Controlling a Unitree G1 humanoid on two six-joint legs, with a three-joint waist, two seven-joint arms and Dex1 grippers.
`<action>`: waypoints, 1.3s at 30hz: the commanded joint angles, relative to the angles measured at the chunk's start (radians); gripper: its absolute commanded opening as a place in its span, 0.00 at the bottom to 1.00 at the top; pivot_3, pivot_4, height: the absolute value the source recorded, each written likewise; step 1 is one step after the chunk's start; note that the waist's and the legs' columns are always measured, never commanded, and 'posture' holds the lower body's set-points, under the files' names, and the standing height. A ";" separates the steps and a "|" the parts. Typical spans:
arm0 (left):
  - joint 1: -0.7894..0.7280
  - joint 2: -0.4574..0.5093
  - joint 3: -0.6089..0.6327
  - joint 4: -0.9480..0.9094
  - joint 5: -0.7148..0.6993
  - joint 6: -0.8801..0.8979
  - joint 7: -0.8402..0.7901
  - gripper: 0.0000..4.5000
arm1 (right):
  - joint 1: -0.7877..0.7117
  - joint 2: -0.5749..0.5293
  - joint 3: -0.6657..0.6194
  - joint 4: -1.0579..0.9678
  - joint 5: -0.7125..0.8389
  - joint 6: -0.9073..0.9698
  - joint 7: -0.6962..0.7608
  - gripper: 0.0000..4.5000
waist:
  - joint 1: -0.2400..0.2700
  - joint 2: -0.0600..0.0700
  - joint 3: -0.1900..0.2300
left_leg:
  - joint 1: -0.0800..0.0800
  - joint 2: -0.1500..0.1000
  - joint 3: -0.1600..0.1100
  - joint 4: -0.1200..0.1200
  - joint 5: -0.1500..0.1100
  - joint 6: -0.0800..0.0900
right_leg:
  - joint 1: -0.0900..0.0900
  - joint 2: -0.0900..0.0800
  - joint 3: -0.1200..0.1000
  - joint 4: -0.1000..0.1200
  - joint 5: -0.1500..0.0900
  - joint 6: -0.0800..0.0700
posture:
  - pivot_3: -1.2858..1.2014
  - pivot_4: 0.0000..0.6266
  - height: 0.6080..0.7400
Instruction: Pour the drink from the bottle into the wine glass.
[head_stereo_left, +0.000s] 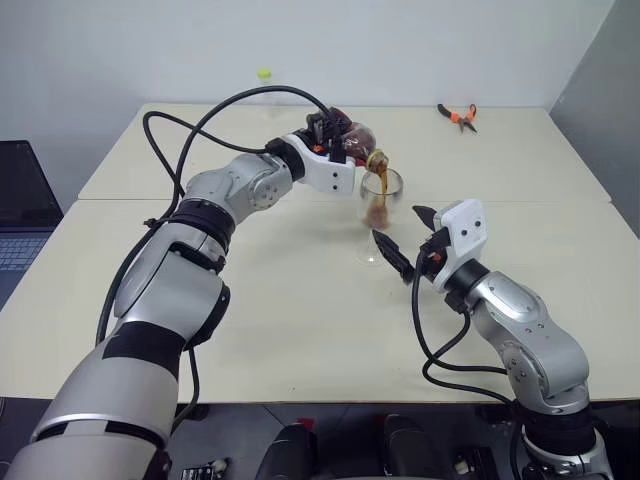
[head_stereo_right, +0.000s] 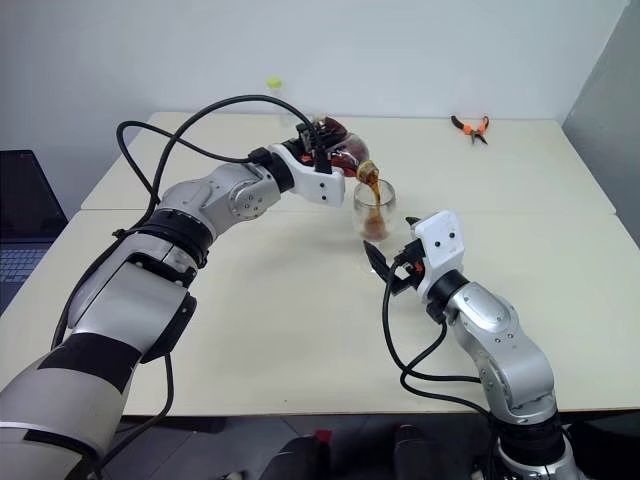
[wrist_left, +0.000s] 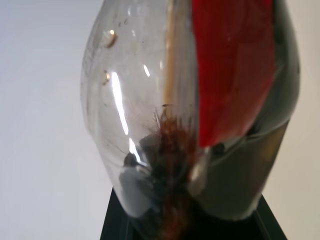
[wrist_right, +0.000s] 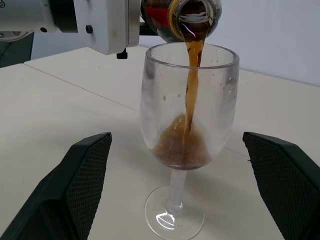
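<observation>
A: How does the bottle (wrist_right: 180, 17) lie over the wine glass (wrist_right: 187, 115)?
B: Long axis tipped mouth-down over the rim; the left gripper (head_stereo_left: 335, 140) pinches its body, and the drink (wrist_right: 192, 75) streams into the bowl.

A: And the right gripper (wrist_right: 185, 200)?
B: Spread wide, empty, fingers flanking the stem, just beside the glass on the table (head_stereo_left: 300, 320).

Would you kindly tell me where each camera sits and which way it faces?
Left and right eye views: on the head, looking down over both arms at the table.
Left wrist view: along the left end effector, close on the bottle.
Right wrist view: between the right end effector's open fingers, facing the wine glass.
Shared: the drink pouring.
</observation>
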 joint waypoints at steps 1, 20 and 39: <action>-0.054 0.020 0.005 -0.003 -0.003 0.000 0.024 0.15 | -0.001 0.003 -0.003 -0.026 -0.002 -0.017 0.001 1.00 | 0.000 0.000 0.000 | 0.000 0.000 0.000 0.000 0.000 0.000 | 0.000 0.000 0.000 0.000 0.000 0.000 | 0.52 0.24 1.00; -0.065 0.024 0.005 0.001 -0.002 -0.001 0.024 0.15 | 0.001 0.004 -0.001 -0.030 0.001 -0.014 0.004 1.00 | 0.000 0.000 0.000 | 0.000 0.000 0.000 0.000 0.000 0.000 | 0.000 0.000 0.000 0.000 0.000 0.000 | 0.52 0.24 1.00; -0.069 0.028 0.007 0.000 -0.003 -0.002 0.016 0.15 | 0.003 0.008 -0.002 -0.021 -0.002 -0.021 0.002 1.00 | 0.000 0.000 0.000 | 0.000 0.000 0.000 0.000 0.000 0.000 | 0.000 0.000 0.000 0.000 0.000 0.000 | 0.52 0.24 1.00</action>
